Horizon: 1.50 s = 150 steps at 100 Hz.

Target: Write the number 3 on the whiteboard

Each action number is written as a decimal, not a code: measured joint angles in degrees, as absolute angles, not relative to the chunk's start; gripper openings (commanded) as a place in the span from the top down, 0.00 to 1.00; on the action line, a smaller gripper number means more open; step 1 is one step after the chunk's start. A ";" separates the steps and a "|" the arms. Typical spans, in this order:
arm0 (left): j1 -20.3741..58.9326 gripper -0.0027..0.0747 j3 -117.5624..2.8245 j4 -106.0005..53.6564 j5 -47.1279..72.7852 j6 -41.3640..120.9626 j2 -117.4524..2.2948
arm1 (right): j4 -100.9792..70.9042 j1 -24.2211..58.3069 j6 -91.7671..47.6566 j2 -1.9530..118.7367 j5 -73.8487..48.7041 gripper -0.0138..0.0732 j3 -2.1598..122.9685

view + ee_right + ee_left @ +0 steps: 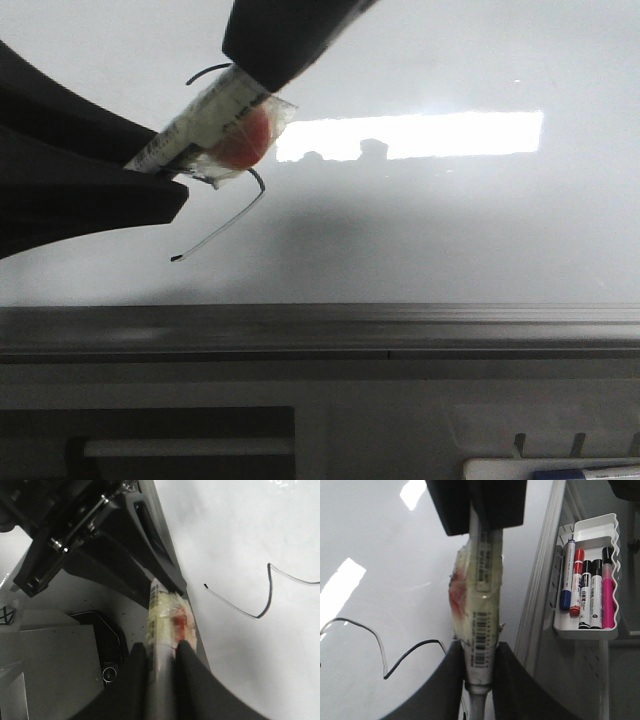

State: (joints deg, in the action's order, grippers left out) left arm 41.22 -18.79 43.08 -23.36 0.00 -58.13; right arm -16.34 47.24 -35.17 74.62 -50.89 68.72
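Currently both claws are clamped on one marker pen (pixel 205 125), which bridges the gap between them. In the left wrist view the left claw (pixel 479 672) is closed on the lower barrel, just below the barcode label. In the right wrist view the right claw (pixel 161 652) is closed on the opposite end, beside a red patch under clear tape. Which end carries the tip cannot be determined; no frame shows the tip clearly.

Behind the pen stands the whiteboard (pixel 450 230), glossy and pale, with a bright window reflection across its upper half. The number 3 (pixel 225 215) is drawn in thin black line, partly hidden by the pen; its long lower tail slants down and ends in a small dark dot. A grey edge rail (pixel 320 330) runs beneath the board. In the left wrist view a white tray (pixel 587 627) hangs beside the board and holds spare markers (pixel 585 590) in blue, red, black and pink.

Judgement: the digit appears complete or nearly so, and the step in hand is probably a handover or withdrawal of the pen. Recommended practice:
- Release one claw only after the other has a firm hold.
- Keep the pen clear of the board surface to avoid stray marks.
- Retract straight away from the board, not along it.
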 measured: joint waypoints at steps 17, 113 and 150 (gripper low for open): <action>41.22 0.99 -18.79 42.98 -23.36 0.00 -58.13 | -16.34 47.24 -35.17 74.62 -50.68 0.46 68.72; 41.22 0.99 -18.79 -34.11 -11.51 0.00 -56.01 | -15.81 42.73 -35.17 66.62 -31.45 0.28 68.72; 41.22 0.99 -18.79 -36.84 -10.88 0.00 -55.89 | -16.05 42.73 -35.07 66.62 -32.56 0.28 68.72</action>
